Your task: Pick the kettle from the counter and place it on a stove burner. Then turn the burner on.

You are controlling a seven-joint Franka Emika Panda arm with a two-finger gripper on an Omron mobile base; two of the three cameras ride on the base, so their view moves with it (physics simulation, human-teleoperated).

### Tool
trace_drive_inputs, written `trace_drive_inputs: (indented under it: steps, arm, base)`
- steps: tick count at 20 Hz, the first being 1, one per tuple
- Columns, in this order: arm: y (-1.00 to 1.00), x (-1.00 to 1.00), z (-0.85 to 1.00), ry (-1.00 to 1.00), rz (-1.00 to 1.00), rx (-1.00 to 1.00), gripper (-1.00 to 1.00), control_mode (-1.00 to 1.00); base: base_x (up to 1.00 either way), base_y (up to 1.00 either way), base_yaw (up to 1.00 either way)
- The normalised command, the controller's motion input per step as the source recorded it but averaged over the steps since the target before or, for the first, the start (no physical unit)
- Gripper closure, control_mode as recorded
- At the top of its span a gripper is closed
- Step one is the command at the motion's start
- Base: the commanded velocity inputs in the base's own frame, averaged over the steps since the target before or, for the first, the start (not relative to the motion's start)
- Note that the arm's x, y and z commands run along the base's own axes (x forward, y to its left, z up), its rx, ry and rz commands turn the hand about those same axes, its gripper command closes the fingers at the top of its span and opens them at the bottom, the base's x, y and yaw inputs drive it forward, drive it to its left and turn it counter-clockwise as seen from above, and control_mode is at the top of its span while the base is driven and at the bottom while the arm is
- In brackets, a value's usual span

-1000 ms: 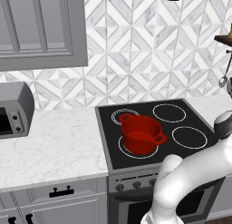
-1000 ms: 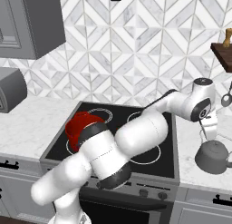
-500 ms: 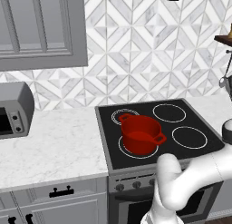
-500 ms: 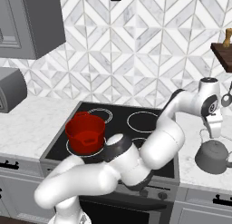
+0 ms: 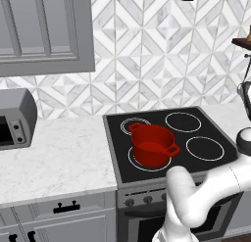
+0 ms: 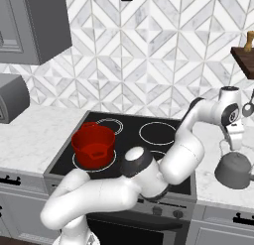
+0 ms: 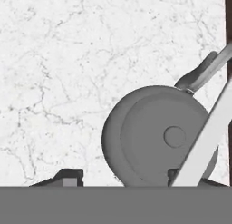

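In the right base view the kettle [image 6: 234, 169] sits upright on the white marble bench [image 6: 30, 132] to the right of the black cooktop [image 6: 126, 140], well apart from the red pot [image 6: 93, 145], which stands on the front-left ring of that cooktop. The claw [image 6: 233, 146] hangs directly above the kettle, pointing down, its tips close over the arched wire handle; from this side it is not clear whether they touch it. In the hand view the kettle [image 7: 158, 134] is seen from above as a round grey dome with a small knob at its centre, lying toward 4 o'clock of the picture, its slim spout reaching out toward 1 o'clock and the pale handle crossing its right side as a slanted bar. The claw [image 7: 120, 177] shows two dark fingertips [image 7: 68, 176] at the bottom edge, set wide apart and holding nothing: the left one stands over bare marble clear of the kettle, while the right one overlaps the kettle's lower edge beside the foot of the handle. So the kettle lies off-centre between the tips, nearer the right one. In the left base view the red pot [image 5: 151, 144] covers the front-left ring, and the single-circle stove burner [image 5: 205, 148] at the front right lies bare on the glass.
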Motion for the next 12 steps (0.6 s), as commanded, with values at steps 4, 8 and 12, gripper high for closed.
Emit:
trace_drive_inputs:
  steps: [4, 8, 12]
  arm:
    - [0.01, -0.05, 0.14, -0.06, 0.00, 0.00, 1.00, -1.00]
    - [0.57, -0.17, 0.31, -0.24, 0.00, 0.01, 1.00, -1.00]
    - [1.00, -0.13, 0.07, -0.35, 0.00, 0.09, 1.00, -1.00]
  base:
    - [0.00, 0.00, 0.00]
    - [0.00, 0.00, 0.00]
    - [0.00, 0.00, 0.00]
